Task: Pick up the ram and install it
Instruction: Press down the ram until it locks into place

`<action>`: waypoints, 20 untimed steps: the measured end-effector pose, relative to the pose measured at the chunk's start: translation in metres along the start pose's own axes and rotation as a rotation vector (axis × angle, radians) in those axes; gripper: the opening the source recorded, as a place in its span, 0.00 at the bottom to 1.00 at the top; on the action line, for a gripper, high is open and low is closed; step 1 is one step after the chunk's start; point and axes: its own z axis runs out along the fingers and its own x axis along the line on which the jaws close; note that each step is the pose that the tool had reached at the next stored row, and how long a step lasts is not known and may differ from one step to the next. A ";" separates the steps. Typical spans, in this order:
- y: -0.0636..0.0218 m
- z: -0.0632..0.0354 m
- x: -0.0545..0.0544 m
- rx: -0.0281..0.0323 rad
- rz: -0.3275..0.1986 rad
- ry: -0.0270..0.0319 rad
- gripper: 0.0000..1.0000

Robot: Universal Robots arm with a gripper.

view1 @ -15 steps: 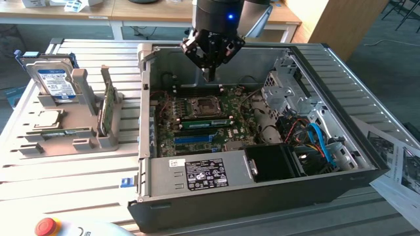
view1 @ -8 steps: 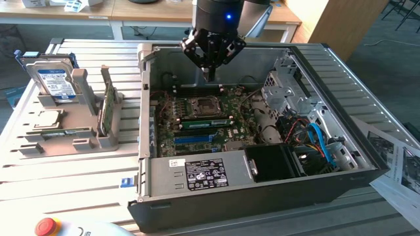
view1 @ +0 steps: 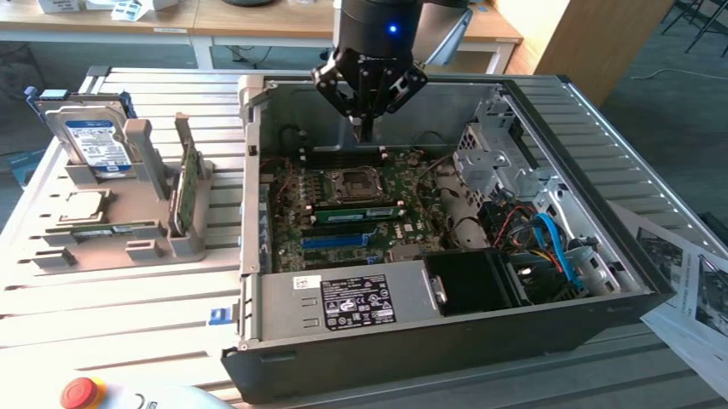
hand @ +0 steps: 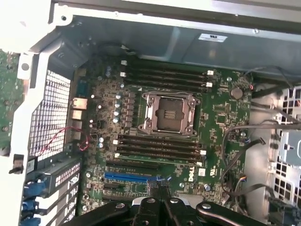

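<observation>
Surface: a slatted metal table [view1: 136,298] carries an open computer case [view1: 455,341] and, at the exterior view's left, a grey holder rack [view1: 136,230].
Room: wooden desks stand behind the table; printed sheets [view1: 688,290] lie at the exterior view's right, and a red button [view1: 80,391] sits at the near edge.
Gripper: the black gripper [view1: 366,128] hangs inside the case above the motherboard [hand: 155,141], its fingers pressed together with nothing between them, touching nothing.
Ram: the green stick [view1: 184,192] stands on edge in a slot of the rack, outside the case, well apart from the gripper and toward the exterior view's left of it.
Rack: a blue-labelled hard drive [view1: 91,141] stands upright in it and a square processor [view1: 80,204] lies flat.
Motherboard: the processor socket [hand: 168,113] sits between rows of long black slots.
</observation>
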 end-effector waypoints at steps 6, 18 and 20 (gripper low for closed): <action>0.0000 0.0000 0.000 0.0018 0.060 -0.0013 0.11; 0.0000 0.0000 0.000 0.0018 0.065 -0.0015 0.11; 0.0000 0.0000 0.000 0.0018 0.070 -0.0016 0.11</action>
